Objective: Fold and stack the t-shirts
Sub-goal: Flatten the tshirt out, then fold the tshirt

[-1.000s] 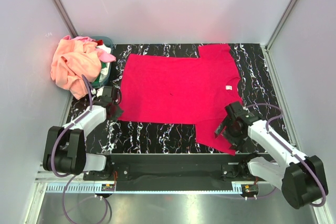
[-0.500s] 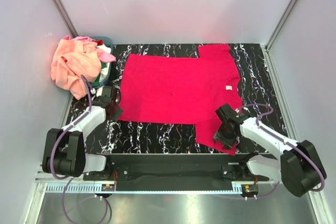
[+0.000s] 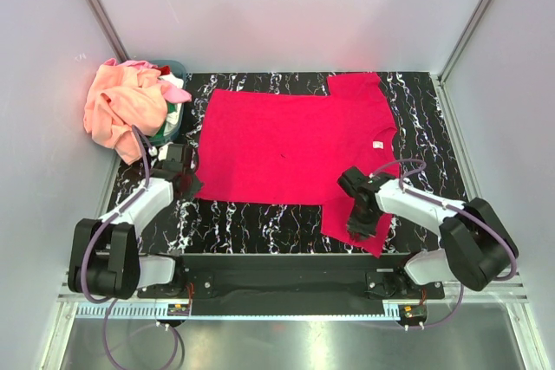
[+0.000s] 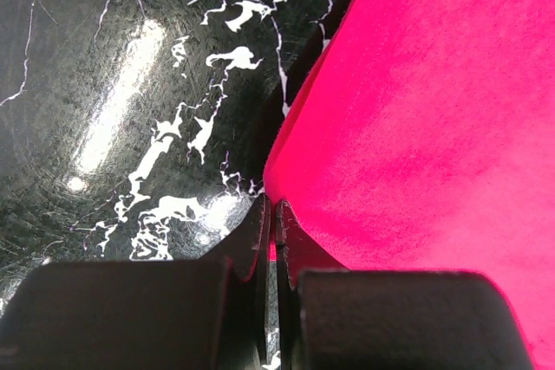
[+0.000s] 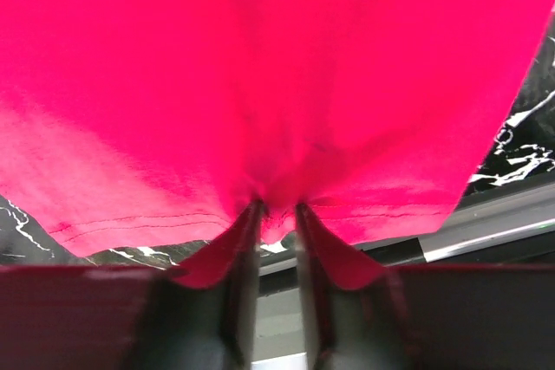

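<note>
From above, the red shirt lies spread flat on the table; more shirts heap at its far left. Left wrist: the left pincer is pinched tight on the red shirt's corner. Right wrist: the right pincer nips its bunched hem.

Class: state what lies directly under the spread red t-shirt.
The black marbled table shows all around the red t-shirt, which lies flat on it. Anything else beneath is hidden by the cloth.
</note>
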